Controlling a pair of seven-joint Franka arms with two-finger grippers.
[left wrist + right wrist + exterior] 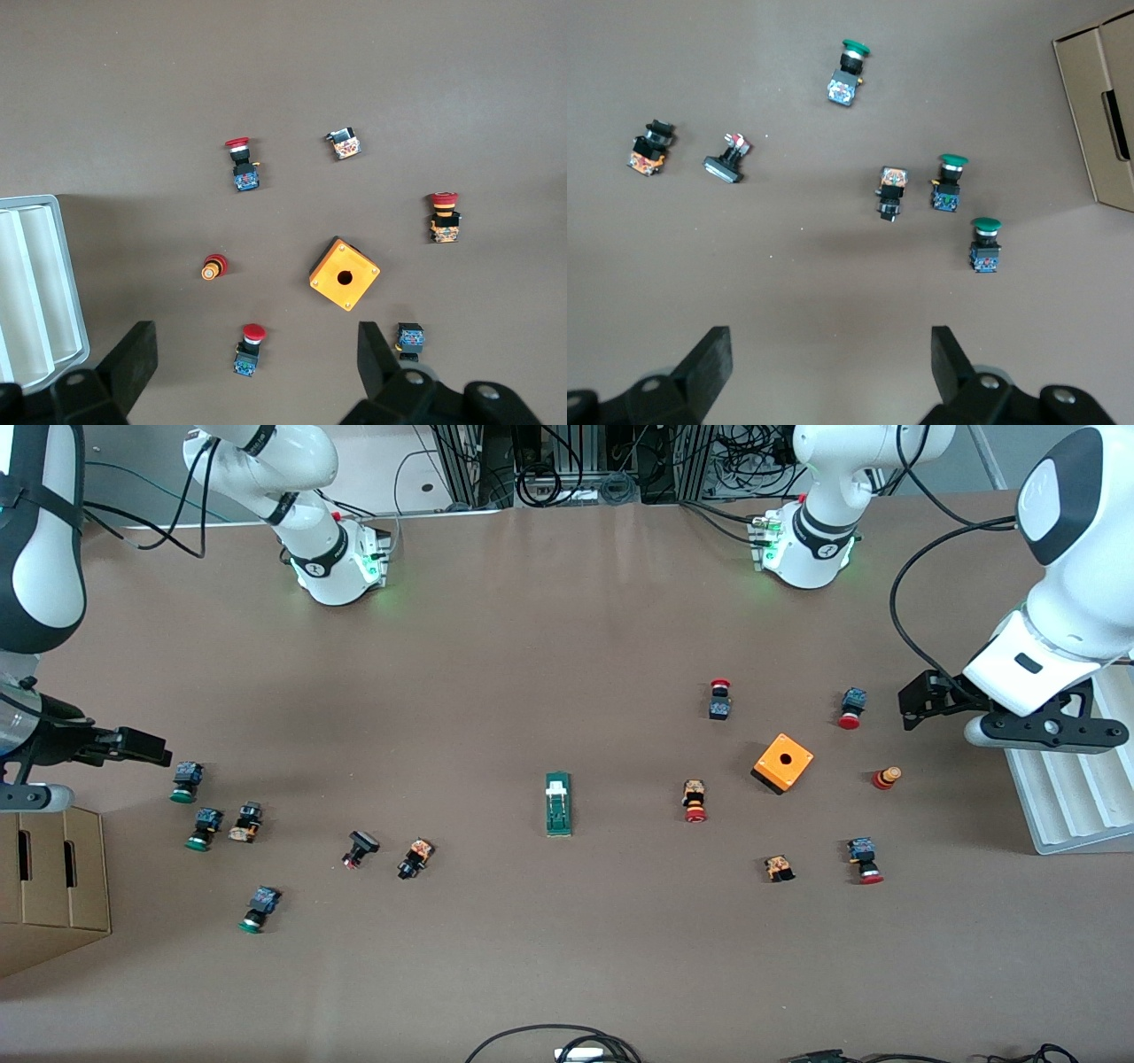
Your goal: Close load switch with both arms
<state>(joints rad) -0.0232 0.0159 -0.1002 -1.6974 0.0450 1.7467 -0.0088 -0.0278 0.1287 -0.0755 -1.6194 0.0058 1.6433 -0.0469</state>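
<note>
The load switch, a narrow dark-green block with a white lever tab at its end toward the robots, lies flat near the middle of the table. It shows only in the front view. My left gripper hangs open in the air over the left arm's end of the table, above a red-capped push button that sits between its fingers far below. My right gripper hangs open over the right arm's end, with bare table under its fingers. Neither gripper holds anything, and both are far from the switch.
An orange box with a hole and several red-capped push buttons lie toward the left arm's end, beside a white ribbed tray. Green-capped buttons and a cardboard box lie at the right arm's end.
</note>
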